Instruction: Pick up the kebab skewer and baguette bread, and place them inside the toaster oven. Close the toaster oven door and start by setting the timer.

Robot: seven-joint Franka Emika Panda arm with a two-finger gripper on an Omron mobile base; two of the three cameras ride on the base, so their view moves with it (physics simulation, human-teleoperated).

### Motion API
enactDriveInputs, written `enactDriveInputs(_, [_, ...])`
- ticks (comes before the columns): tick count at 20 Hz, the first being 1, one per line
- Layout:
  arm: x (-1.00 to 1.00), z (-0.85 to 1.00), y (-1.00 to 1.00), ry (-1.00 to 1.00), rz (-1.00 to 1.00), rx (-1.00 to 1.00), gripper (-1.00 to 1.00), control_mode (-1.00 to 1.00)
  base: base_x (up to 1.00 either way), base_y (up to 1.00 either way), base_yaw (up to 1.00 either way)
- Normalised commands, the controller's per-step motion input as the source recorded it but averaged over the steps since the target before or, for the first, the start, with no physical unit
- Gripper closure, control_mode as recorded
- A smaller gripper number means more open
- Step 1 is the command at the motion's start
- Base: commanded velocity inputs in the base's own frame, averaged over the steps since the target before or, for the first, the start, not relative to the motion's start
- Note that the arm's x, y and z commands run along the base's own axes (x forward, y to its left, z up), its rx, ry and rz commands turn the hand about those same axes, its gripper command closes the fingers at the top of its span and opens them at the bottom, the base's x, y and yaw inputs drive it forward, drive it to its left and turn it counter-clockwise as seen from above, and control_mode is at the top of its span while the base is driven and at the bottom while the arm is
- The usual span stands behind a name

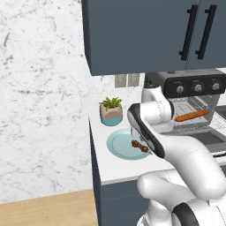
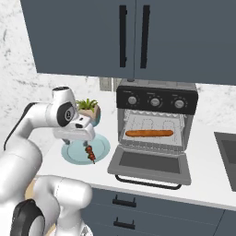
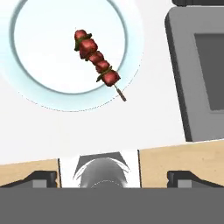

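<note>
Left base view: I see the kebab skewer [image 1: 139,146] lying on the plate [image 1: 115,145], beside my arm. The baguette [image 1: 191,116] is already on the rack inside the toaster oven [image 1: 190,103].

Right base view: the gripper [image 2: 79,138] hangs over the plate's [image 2: 102,146] far-left part; the skewer [image 2: 90,154] lies just toward the oven door [image 2: 150,164], which is dropped open.

Hand view: jaws spread wide, nothing held. The skewer [image 3: 97,61] runs diagonally, bare stick end pointing toward the door [image 3: 197,65]. I'd judge 1 short shift centres me over it. No readable writing anywhere.
</note>
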Motion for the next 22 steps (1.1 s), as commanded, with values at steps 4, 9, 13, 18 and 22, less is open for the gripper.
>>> enactDriveInputs(4, [0.53,-0.44,0.0,0.12,0.31,0.0,-1.0,-1.0,0.0,0.0,0.0])
enactDriveInputs(9, [0.53,-0.45,0.0,0.09,0.23,0.0,-1.0,-1.0,0.0,0.0,0.0])
enactDriveInputs(13, [0.4,-0.37,0.0,0.09,0.2,0.0,-1.0,-1.0,0.0,0.0,0.0])
enactDriveInputs(18, [0.31,-0.39,0.0,0.03,0.17,0.0,-1.0,-1.0,0.0,0.0,0.0])
enactDriveInputs(22, [0.47,-0.47,0.0,0.0,0.14,0.06,-1.0,-1.0,0.0,0.0,0.0])
